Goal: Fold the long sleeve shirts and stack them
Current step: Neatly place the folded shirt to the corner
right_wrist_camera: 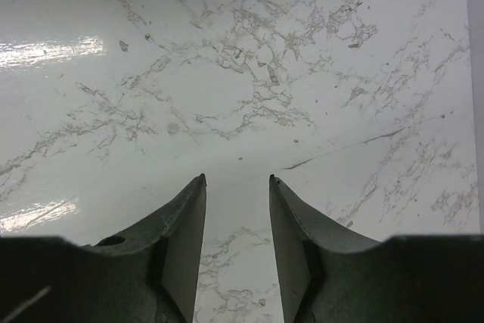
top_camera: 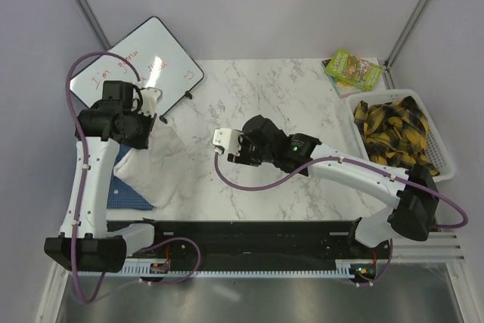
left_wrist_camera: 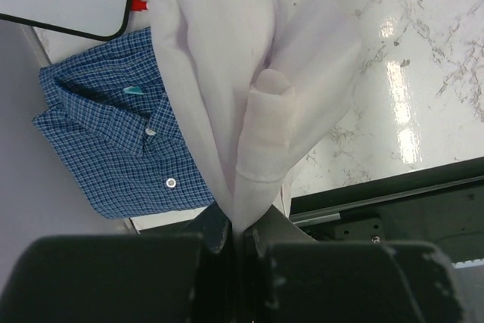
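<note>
1. Left gripper [left_wrist_camera: 236,236]: clenched on a bunched edge of the white shirt [left_wrist_camera: 219,73]; jaws pressed together, cloth pinched between them
2. White shirt: hangs from the left claw as a loose, creased drape. Long axis runs straight down from the claw to the table [top_camera: 302,96]. Top view shows its lower end on the surface at the near-left, apparently overlapping the right edge of the blue shirt [left_wrist_camera: 113,141]; exact contact can't be confirmed
3. Blue shirt: lies flat and folded, collar and buttons up, at the near-left corner, just below and left of the hanging white one
4. Right gripper [right_wrist_camera: 237,187]: closing, fingers partly open, nothing between them. It sits high over bare marble at table centre, well apart from both shirts, on their right
5. Key relation: the white shirt is already in the left claw, and the blue shirt lies almost directly beneath. The left arm is far nearer; the right would need to cross leftwards to assist
6. Judgement: white shirt not yet neatly folded; prob. needs spreading on the open marble to the right before stacking
7. Risk: lowering as-is likely leaves a crumpled heap on the blue shirt
8. Other: whiteboard [top_camera: 144,66] far-left; basket [top_camera: 446,168] with yellow plaid cloth [top_camera: 389,130] at right
</note>
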